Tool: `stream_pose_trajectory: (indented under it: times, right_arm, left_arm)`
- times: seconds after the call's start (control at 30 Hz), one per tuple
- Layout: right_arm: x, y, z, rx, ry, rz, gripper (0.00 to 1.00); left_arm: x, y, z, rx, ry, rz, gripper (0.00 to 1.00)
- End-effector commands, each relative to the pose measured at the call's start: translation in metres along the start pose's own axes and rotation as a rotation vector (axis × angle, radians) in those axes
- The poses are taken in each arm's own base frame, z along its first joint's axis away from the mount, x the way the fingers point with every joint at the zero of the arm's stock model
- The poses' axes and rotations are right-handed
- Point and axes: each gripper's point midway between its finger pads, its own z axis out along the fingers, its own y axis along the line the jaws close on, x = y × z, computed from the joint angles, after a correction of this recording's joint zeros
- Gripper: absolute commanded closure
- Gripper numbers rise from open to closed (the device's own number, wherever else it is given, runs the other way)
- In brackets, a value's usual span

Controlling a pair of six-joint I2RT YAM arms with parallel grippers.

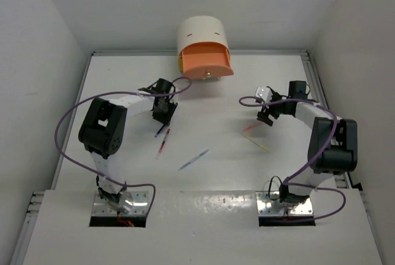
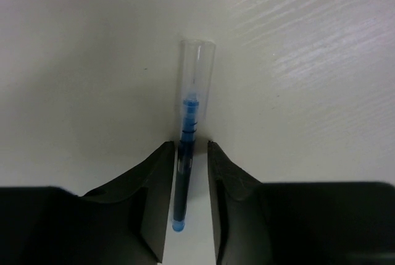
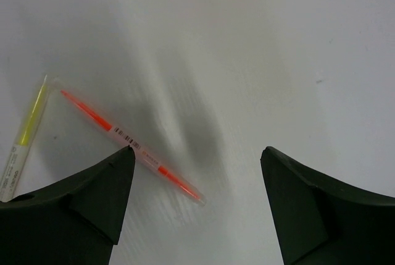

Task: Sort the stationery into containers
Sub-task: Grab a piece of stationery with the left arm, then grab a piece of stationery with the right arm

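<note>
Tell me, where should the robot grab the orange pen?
Its middle, by the barcode label, from straight above. The orange pen lies flat on the table, so only its thin sides can be pinched. It runs slantwise, so the open right gripper likely needs turning to cross it, clear of the yellow pen.

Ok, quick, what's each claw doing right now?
Left claw: narrow around the blue pen; clamped or not, cannot tell.
Right claw: open, holding nothing.
</note>
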Motion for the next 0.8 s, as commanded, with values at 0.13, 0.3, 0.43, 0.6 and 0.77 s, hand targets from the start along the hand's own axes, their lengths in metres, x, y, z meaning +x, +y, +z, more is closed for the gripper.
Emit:
stream_pose_trajectory:
  times: [0.13,0.3,0.43,0.6,0.77]
  right_arm:
    - [-0.015,0.023,0.007,-0.205,-0.135,-0.264,0.20]
    - [-0.008,0.030,0.013,-0.283,-0.151,-0.375,0.28]
    - [0.002,0.043,0.018,-0.355,-0.166,-0.480,0.29]
    - [0.011,0.051,0.027,-0.454,-0.175,-0.495,0.43]
    - [0.021,0.057,0.032,-0.534,-0.160,-0.488,0.60]
  left_arm:
    - [0.020,0.004,0.010,0.006,0.075,-0.060,0.80]
    - [0.022,0.004,0.008,0.053,0.077,-0.087,0.87]
    - [0.017,0.001,0.003,0.091,0.076,-0.088,0.88]
    - [0.012,0.001,-0.004,0.104,0.062,-0.097,0.88]
    - [0.003,0.005,-0.014,0.103,0.039,-0.094,0.88]
